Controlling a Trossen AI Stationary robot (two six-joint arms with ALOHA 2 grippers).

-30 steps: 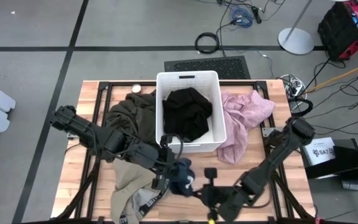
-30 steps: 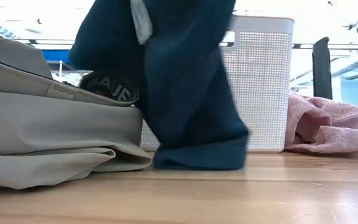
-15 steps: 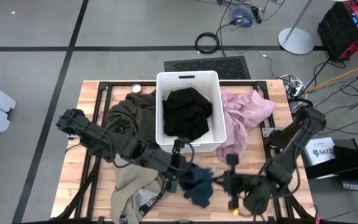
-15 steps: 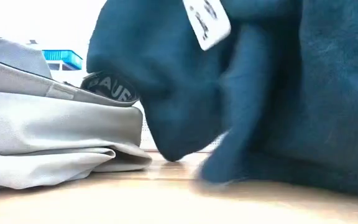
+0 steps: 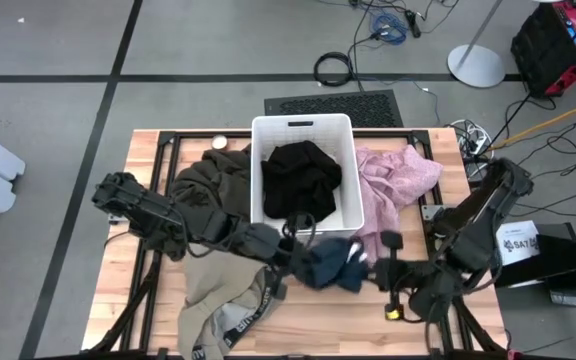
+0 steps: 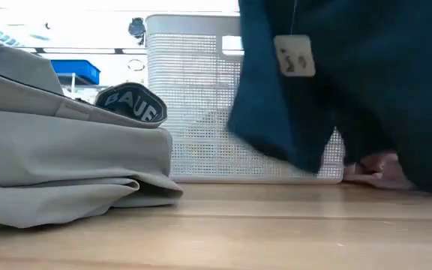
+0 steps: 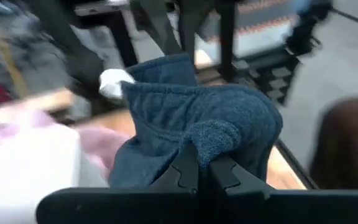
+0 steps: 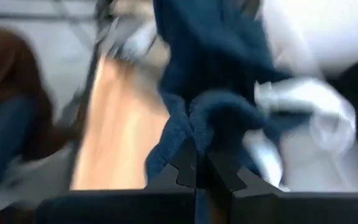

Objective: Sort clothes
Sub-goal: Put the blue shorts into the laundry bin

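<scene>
Seen from above, a wooden desk (image 5: pixel 148 300) carries a white rectangular plastic bin (image 5: pixel 348 150) at its middle, and everything here is placed relative to that bin. Both robot arms now hold one navy-teal garment (image 5: pixel 333 265) in the air just in front of the bin's near wall. The left claw (image 5: pixel 298 262) is pressed together on one bunched end and the right claw (image 5: pixel 376 268) is pinched shut on the other. A second ago this garment hung lower and farther from the bin, its hem touching the desk. It has since been lifted clear and carried toward the bin. In the wrist views the cloth looks like thick, nubbly knit, gathered into a soft lump over the fingers, with a small white label sewn on. Inside the bin lies a crumpled black garment (image 5: pixel 300 180). Draped against the bin's left side is a large dark olive garment (image 5: pixel 208 180), heavy and folded in deep creases. Against its right side spreads a pale pink garment (image 5: pixel 398 185), thin and wrinkled. In front of the bin and to the left lies a beige garment (image 5: pixel 213 295), smooth woven fabric with a dark lettered waistband.
</scene>
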